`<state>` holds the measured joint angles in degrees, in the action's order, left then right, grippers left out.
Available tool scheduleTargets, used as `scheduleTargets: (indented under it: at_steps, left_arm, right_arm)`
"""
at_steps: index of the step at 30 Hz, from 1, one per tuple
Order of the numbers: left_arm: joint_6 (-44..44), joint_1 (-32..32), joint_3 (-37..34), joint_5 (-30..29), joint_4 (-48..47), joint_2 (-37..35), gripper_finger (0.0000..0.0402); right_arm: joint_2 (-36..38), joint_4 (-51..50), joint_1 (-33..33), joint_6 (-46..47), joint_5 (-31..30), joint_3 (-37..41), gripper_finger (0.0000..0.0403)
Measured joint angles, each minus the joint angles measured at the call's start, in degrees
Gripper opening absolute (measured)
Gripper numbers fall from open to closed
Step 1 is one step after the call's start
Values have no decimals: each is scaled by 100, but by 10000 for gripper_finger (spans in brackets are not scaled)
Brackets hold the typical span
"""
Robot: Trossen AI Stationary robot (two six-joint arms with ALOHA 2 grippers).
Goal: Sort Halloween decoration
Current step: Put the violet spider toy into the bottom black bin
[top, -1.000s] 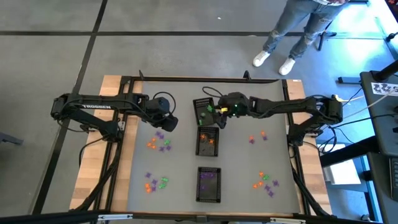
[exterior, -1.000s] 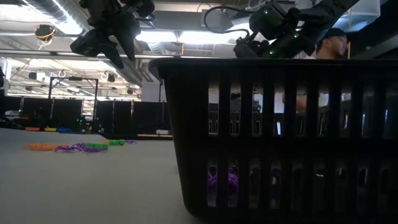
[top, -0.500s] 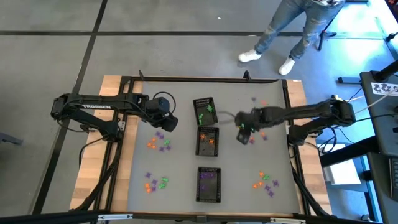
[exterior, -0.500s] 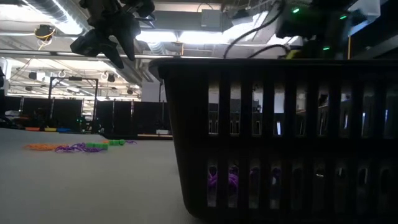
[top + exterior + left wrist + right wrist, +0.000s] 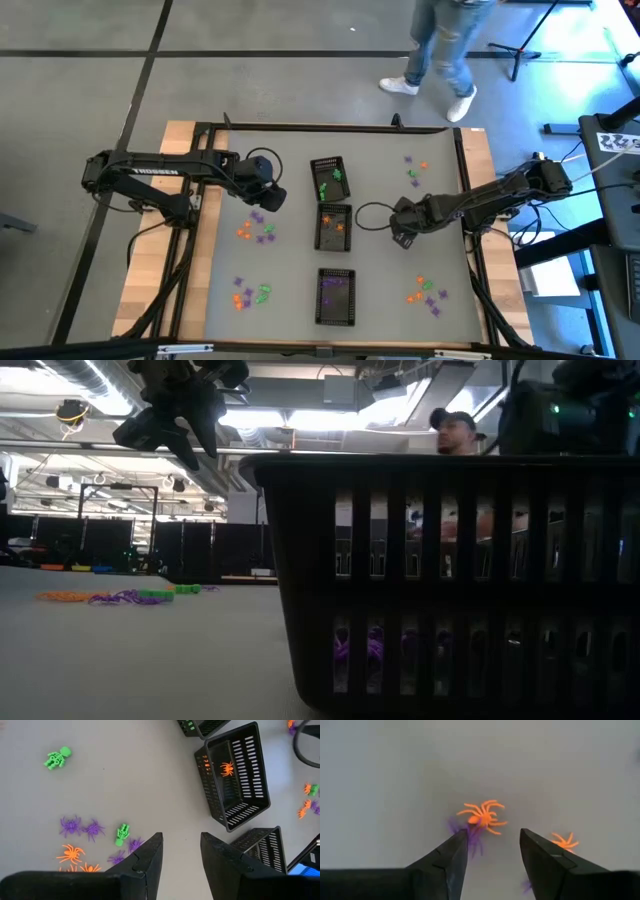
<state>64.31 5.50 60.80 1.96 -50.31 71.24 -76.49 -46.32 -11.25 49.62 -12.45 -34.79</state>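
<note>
The Halloween decoration is tiny plastic spiders and skeletons lying in scattered clusters on the grey table. My right gripper (image 5: 403, 232) is open, right of the middle tray. In its wrist view (image 5: 492, 845) an orange spider (image 5: 482, 816) lies just ahead of the fingertips. A purple spider (image 5: 470, 836) is half hidden by one finger, and a second orange spider (image 5: 564, 841) lies off to the side. My left gripper (image 5: 268, 196) (image 5: 181, 850) hangs open above the left cluster of purple spiders (image 5: 80, 826), orange spiders (image 5: 75, 855) and a green skeleton (image 5: 121, 834).
Three black mesh trays stand in a column at mid-table. The far one (image 5: 329, 180) holds green pieces, the middle one (image 5: 335, 227) orange, the near one (image 5: 336, 297) purple. More trinkets lie near left (image 5: 250, 295), near right (image 5: 427, 293) and far right (image 5: 415, 165). A person (image 5: 440, 45) walks beyond the far edge.
My right gripper has swung from above the far tray toward the table's right and near side. It has come down over the trinkets right of the middle tray. The person beyond the far edge has walked to the left.
</note>
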Motion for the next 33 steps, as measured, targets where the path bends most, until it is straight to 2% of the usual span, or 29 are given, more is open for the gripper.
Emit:
scheduleTargets:
  at_steps: [5,8,18,29,33]
  left_arm:
    - [0,-2,0,2,0,0,124]
    - [0,0,0,-1,1,0,124]
    - [0,-2,0,1,1,0,124]
    - [0,0,0,1,-2,0,124]
    - [0,0,0,-1,1,-1,124]
  right_arm:
    - [21,455,-2,12,-2,251,176]
    - [17,503,-2,11,40,254,161]
    - [86,640,-4,-187,149,254,11]
    - [316,554,-4,-500,142,-238,2]
    - [321,516,0,-507,187,-272,12]
